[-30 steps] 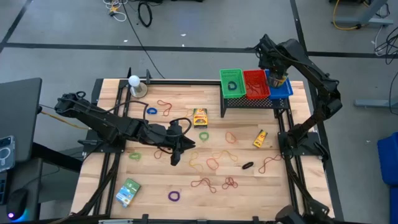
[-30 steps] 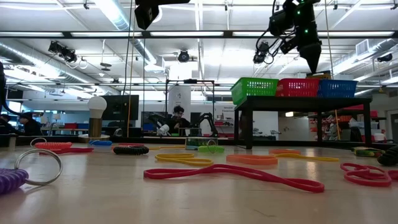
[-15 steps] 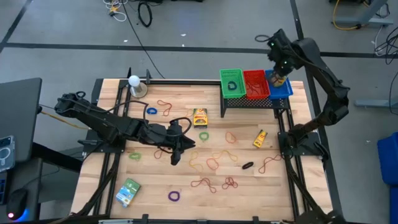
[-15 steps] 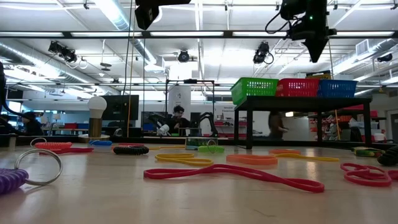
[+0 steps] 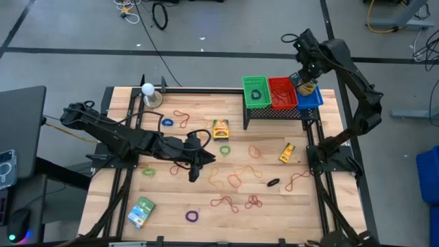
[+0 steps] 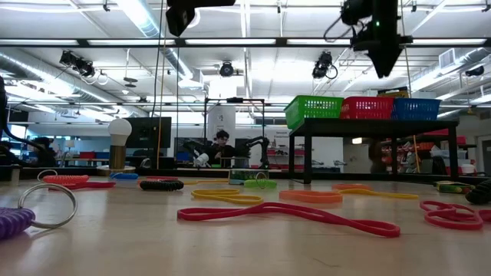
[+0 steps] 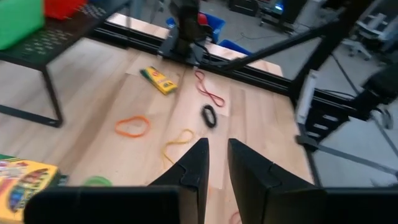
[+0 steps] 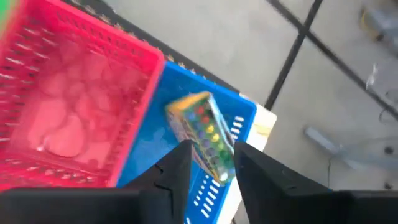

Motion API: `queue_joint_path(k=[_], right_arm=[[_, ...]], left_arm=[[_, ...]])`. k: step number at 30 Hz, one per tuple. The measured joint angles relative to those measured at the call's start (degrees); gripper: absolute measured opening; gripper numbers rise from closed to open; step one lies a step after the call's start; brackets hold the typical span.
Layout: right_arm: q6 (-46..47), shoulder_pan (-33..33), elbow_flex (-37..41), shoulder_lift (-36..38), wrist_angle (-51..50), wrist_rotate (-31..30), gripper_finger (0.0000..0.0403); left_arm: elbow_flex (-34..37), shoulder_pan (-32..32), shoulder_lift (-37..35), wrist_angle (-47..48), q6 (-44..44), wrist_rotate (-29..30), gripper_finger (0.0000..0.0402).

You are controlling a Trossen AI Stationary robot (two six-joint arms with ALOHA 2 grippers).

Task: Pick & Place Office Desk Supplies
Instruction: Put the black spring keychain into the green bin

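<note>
My right gripper (image 8: 211,171) hangs open above the blue basket (image 5: 312,97) on the rack at the table's far right, pointing steeply down. A colourful crayon box (image 8: 202,134) leans inside that basket, its top sticking above the rim (image 6: 395,92), clear of my fingers. My left gripper (image 5: 195,171) hovers over the table's middle, its fingers (image 7: 198,163) a narrow gap apart with nothing between them. Rubber bands (image 5: 233,180) and small rings lie scattered on the wood. A second crayon box (image 5: 220,129) lies flat near the rack.
Green (image 5: 255,90) and red (image 5: 282,92) baskets stand beside the blue one on a black rack. A small yellow packet (image 5: 287,152), a black ring (image 5: 273,182), a green-blue packet (image 5: 141,211) and a white ball on a metal base (image 5: 148,92) are on the table.
My right gripper has risen a little from the blue basket and rolled about its own axis. The crayon box stays leaning in the basket.
</note>
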State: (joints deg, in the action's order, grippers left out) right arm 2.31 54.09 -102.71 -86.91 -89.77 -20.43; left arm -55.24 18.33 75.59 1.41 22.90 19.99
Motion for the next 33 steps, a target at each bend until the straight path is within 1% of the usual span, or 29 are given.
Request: queue_joint_path(k=[2,4,6,7,8,10,12,15,18,21,23,27,30,33], right_arm=[[0.8,-2.5,-1.0,1.5,0.0,1.3,0.0113],[2.9,-6.5,-0.8,4.1,0.9,3.1,0.0079],[5.6,-11.7,0.4,6.8,4.0,3.9,0.0033],[7.2,-14.7,1.4,8.2,6.0,4.1,0.0017],[9.0,-17.9,2.6,9.5,8.3,4.3,0.001],[13.1,-24.5,5.8,12.4,13.8,4.4,0.0014],[16.5,-31.2,10.1,15.3,19.4,3.6,0.0015],[20.6,-41.0,18.2,19.2,29.1,1.0,0.0005],[22.8,-49.7,26.7,22.5,39.4,-1.7,0.0009],[23.8,-57.7,34.4,24.4,48.2,-5.2,0.0011],[26.9,-61.6,38.5,24.7,51.9,-6.9,0.0007],[33.3,-67.8,45.6,25.1,56.3,-8.0,0.0005],[36.9,-71.7,49.8,25.1,59.1,-7.9,0.0008],[39.2,-74.3,52.5,25.1,60.5,-7.9,0.0007]], left_arm=[[0.0,0.1,0.0,0.0,-0.7,2.1,0.0058],[0.0,0.1,0.0,0.0,-1.1,2.8,0.005],[0.0,-0.1,0.0,0.0,-1.8,2.9,0.0037],[0.0,-0.2,0.0,0.0,-2.5,2.9,0.003],[0.0,-0.4,0.0,0.1,-3.0,2.9,0.0022],[0.0,-0.8,0.0,0.4,-3.6,2.9,0.0008],[0.0,-1.2,0.0,0.6,-4.0,2.9,0.0006],[0.0,-1.2,0.2,0.5,-4.3,3.5,0.0007],[0.2,-1.2,0.7,0.4,-4.2,3.8,0.0007],[3.6,-1.5,1.0,-5.1,-2.3,3.5,0.0007],[7.2,-1.5,1.2,-9.4,0.1,3.0,0.0007],[13.8,-1.7,1.1,-17.8,7.8,3.8,0.0007],[15.8,-3.2,1.4,-16.6,15.0,3.8,0.0014],[15.0,-4.6,1.3,-10.4,20.1,4.1,0.0026]])
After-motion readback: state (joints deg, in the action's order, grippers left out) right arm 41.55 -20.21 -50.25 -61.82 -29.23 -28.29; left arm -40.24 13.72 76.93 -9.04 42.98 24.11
